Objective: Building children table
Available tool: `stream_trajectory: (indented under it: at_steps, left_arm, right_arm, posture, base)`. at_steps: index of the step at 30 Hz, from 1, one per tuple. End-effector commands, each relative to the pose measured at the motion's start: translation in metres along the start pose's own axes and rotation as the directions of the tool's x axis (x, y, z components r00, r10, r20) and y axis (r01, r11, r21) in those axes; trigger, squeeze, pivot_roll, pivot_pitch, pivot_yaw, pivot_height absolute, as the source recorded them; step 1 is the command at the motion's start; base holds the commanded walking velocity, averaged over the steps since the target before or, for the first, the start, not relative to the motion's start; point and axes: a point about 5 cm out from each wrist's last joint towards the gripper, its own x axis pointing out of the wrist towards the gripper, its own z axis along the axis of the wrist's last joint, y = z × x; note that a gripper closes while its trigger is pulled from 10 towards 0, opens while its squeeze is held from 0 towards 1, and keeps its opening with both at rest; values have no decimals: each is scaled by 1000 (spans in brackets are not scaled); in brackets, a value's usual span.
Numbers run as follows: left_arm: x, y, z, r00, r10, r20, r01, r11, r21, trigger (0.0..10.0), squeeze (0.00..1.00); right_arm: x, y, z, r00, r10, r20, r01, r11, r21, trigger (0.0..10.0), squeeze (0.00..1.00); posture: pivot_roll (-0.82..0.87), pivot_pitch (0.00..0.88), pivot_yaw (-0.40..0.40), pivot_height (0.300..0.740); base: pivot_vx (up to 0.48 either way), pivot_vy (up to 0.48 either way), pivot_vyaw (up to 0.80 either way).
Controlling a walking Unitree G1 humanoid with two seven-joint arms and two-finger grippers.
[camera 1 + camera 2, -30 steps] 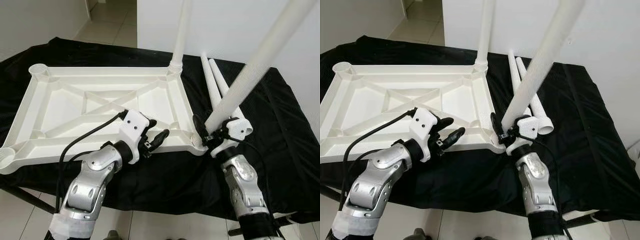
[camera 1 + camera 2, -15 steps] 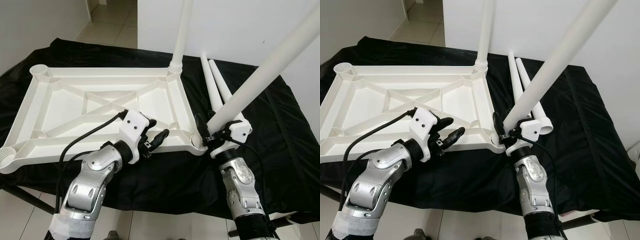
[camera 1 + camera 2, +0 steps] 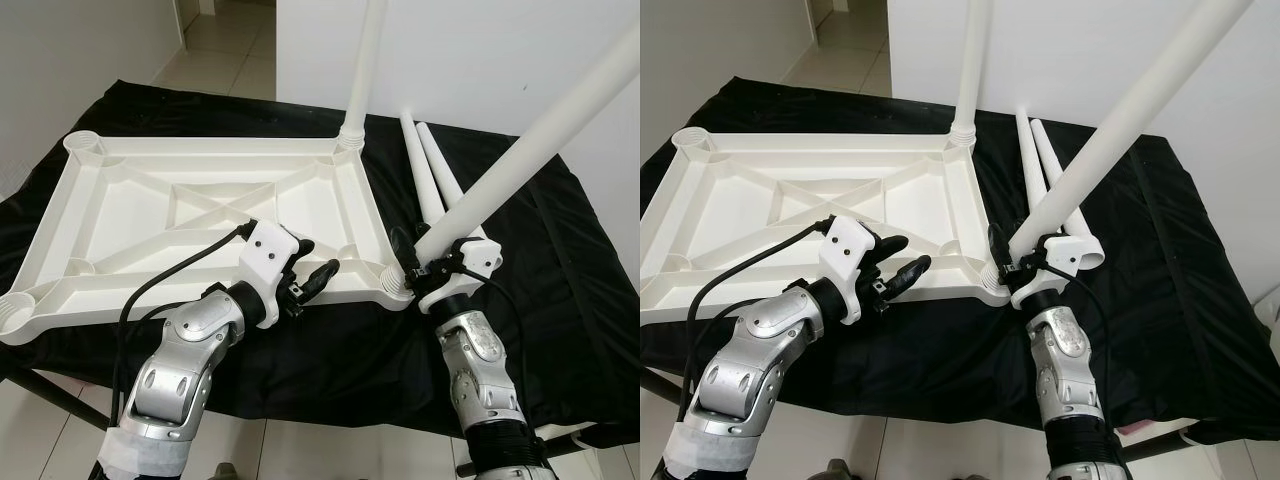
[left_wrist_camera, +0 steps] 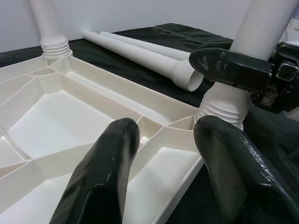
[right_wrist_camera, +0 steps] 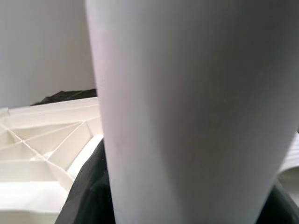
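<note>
The white plastic tabletop [image 3: 150,215] lies upside down on the black-covered table, its ribbed underside up. One white leg [image 3: 362,70] stands upright in the far right corner socket. My right gripper [image 3: 420,268] is shut on a second white leg [image 3: 530,145], which leans up to the right with its ribbed foot at the near right corner socket [image 4: 219,105]. My left gripper [image 3: 312,275] rests open over the tabletop's near edge, close to that corner; its fingers [image 4: 105,172] hover above the ribs. Two more legs [image 3: 428,175] lie loose on the cloth.
The black cloth [image 3: 560,250] covers a table with its edge close in front of me. A white wall [image 3: 470,50] stands behind, tiled floor [image 3: 220,40] at the far left. Empty corner sockets sit at the far left [image 3: 80,143] and near left [image 3: 12,312].
The held leg has tilted further to the right while its foot stays at the corner socket. My view has shifted slightly; my left gripper has stayed put.
</note>
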Motion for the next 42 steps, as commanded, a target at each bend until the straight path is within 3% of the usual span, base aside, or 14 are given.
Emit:
stream_trajectory:
  at_steps: [1, 5, 12, 24, 29, 37, 42]
  left_arm:
    - [-2, 1, 0, 999, 49, -6, -49, 999, -8, 10000, 0]
    - [-3, 1, 0, 999, 49, -6, -49, 999, -8, 10000, 0]
    - [-4, 2, 0, 999, 53, -8, -53, 999, -5, 10000, 0]
    - [-6, 4, 1, 998, 65, -8, -65, 998, -4, 10000, 0]
    - [-7, 4, 0, 998, 69, -11, -69, 998, -6, 10000, 0]
    - [-6, 4, 1, 998, 70, -9, -70, 998, -6, 10000, 0]
    - [-6, 5, 1, 997, 71, -9, -71, 997, -5, 10000, 0]
  right_arm:
    - [-24, -15, -42, 969, -96, -228, 101, 995, 9, 10000, 0]
    - [-23, -14, -42, 969, -87, -232, 84, 996, -23, 10000, 0]
    - [-21, -7, -46, 954, -18, -300, -45, 979, -200, 10000, 0]
    - [-26, -3, -52, 937, 35, -348, -134, 955, -266, 10000, 0]
    - [-29, 3, -52, 935, 96, -343, -218, 916, -337, 10000, 0]
    - [-30, 4, -54, 931, 96, -353, -223, 914, -338, 10000, 0]
    - [-32, -4, -53, 944, 49, -326, -144, 951, -274, 10000, 0]
  posture:
    - [153, 69, -42, 740]
    - [153, 69, -42, 740]
    - [154, 69, -42, 740]
    - [154, 79, -42, 740]
    - [152, 83, -41, 740]
    - [151, 82, -42, 740]
    - [154, 82, -44, 740]
  base:
    - [0, 0, 0]
    - [0, 0, 0]
    - [0, 0, 0]
    - [0, 0, 0]
    - [0, 0, 0]
    - [0, 0, 0]
    - [0, 0, 0]
